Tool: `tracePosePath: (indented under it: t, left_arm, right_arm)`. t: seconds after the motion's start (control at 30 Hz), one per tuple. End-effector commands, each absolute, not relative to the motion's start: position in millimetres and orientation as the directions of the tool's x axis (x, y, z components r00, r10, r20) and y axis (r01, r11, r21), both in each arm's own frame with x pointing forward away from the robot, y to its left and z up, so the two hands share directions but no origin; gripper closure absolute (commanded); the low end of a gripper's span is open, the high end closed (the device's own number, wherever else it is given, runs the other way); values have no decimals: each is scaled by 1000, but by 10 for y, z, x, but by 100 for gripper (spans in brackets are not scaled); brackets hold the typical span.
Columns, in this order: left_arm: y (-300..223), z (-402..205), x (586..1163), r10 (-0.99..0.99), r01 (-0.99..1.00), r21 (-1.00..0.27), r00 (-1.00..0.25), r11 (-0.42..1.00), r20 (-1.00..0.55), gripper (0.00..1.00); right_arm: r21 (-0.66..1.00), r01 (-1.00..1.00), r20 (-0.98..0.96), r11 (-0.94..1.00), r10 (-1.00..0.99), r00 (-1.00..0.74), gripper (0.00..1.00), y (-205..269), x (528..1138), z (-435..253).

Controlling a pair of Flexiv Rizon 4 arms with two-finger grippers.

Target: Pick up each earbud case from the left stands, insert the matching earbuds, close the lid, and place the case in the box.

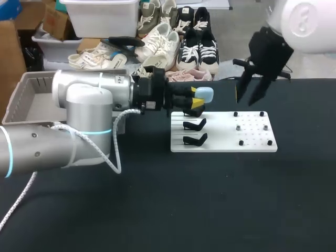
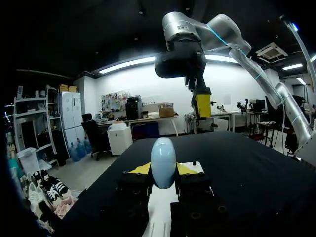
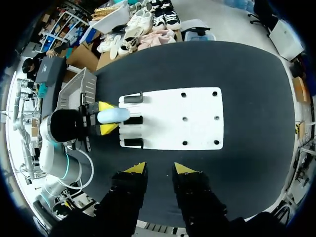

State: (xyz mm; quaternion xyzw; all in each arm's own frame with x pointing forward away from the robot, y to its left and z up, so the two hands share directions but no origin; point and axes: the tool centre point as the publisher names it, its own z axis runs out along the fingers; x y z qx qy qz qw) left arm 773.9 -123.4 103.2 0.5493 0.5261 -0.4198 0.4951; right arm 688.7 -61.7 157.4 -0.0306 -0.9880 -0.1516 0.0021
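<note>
My left gripper [image 1: 197, 100] is shut on a light blue earbud case [image 1: 204, 94] and holds it just above the left end of the white board [image 1: 224, 144]. In the left wrist view the case [image 2: 163, 162] stands upright between the yellow-tipped fingers [image 2: 140, 169]. Black stands [image 1: 195, 125] line the board's left side, and the nearest two are bare. Small dark pegs and grey bits [image 1: 238, 127] dot its right half. My right gripper [image 1: 251, 97] hangs over the board's far right end; in its own view it [image 3: 157, 169] is open and holds nothing.
A grey crate [image 1: 31, 97] sits at the table's left edge behind my left arm; the right wrist view shows it [image 3: 76, 89] beside that arm. A white cable [image 1: 116, 157] loops off the left arm over the black tabletop [image 1: 210, 199].
</note>
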Motion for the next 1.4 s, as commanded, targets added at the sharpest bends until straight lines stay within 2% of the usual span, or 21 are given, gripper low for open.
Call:
tracePosePath:
  t: [0.03, 0.3, 0.57, 1.4]
  left_arm:
    - [-815, 1295, 7659, 204, 989, 123, 103, 87, -974, 100]
    - [-104, 1482, 7662, 307, 969, 155, 91, 194, -947, 100]
    - [457, 1346, 7757, 340, 953, 139, 41, 270, -939, 100]
    - [1701, 807, 8119, 331, 907, 24, -129, 420, -935, 100]
  right_arm:
    - [307, 96, -167, 947, 153, -974, 69, -720, 6722, 1457]
    - [297, 162, -126, 941, 207, -970, 69, -829, 6613, 1344]
    - [284, 190, -116, 940, 231, -966, 70, -805, 6564, 1353]
    - [212, 291, -70, 933, 312, -948, 69, -619, 6224, 1312]
